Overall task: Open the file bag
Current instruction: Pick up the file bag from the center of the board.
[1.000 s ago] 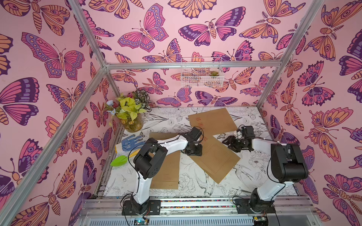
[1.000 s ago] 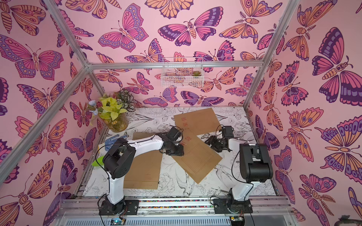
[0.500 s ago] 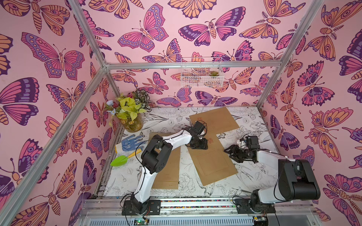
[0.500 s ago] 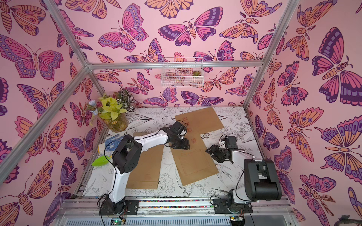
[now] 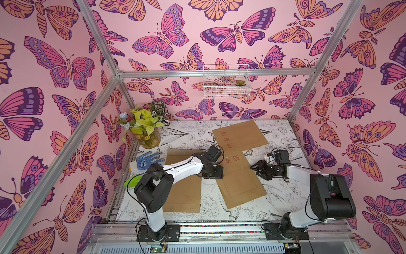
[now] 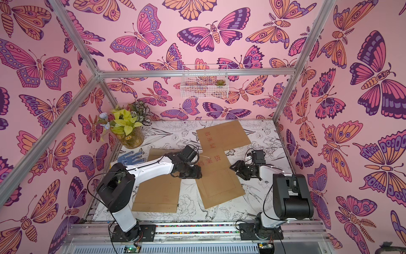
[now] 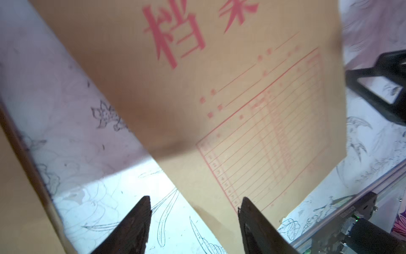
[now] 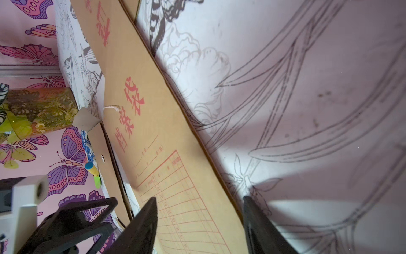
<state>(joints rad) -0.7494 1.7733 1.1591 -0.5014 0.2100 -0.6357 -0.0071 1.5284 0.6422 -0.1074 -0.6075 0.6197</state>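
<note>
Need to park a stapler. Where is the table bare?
Bare cloth: between the vase and the far file bag, and at the front between the left file bag and the middle file bag. Crowded: the centre, around left gripper and right gripper.

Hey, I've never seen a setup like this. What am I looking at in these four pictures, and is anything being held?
This is a two-armed robot at a flower-printed table, inside a butterfly-papered booth. The two wide pictures come from one twin camera overhead. The two close-ups come from a camera on each arm's wrist, looking past its dark fingers.

Three brown paper bags lie flat: the middle file bag, printed in red, the back file bag, and the left file bag, partly under the left arm. A vase of flowers, a blue glove and a wire basket on the wall are also there.

The left gripper and the right gripper both stand open at the middle file bag's edges. Nothing is held.
</note>
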